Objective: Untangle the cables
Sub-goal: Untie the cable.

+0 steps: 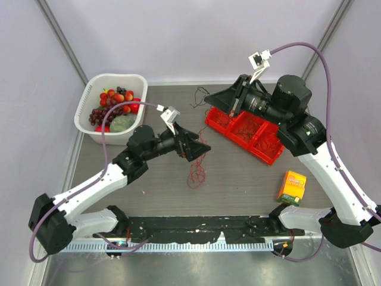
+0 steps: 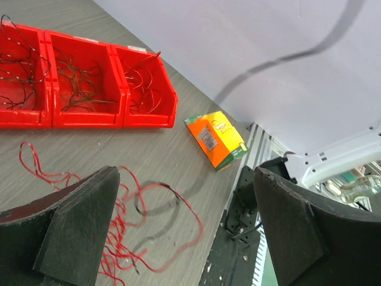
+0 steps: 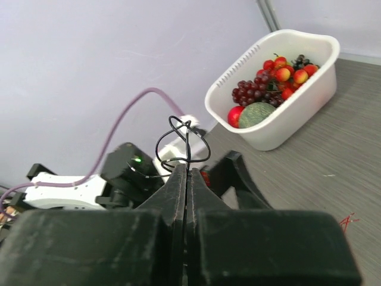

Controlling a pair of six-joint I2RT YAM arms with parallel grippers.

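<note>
A loose tangle of thin red cables lies on the grey table just in front of my left gripper. In the left wrist view the red strands lie on the table under the wide-open jaws of the left gripper, and it holds nothing. My right gripper is raised over the far left end of the red bins. It is shut on a thin black wire that loops up from its tips. That wire shows as dark strands in the top view.
Three joined red bins at the back right hold several sorted wires and also show in the left wrist view. A white basket of fruit stands at the back left. An orange box lies at the front right.
</note>
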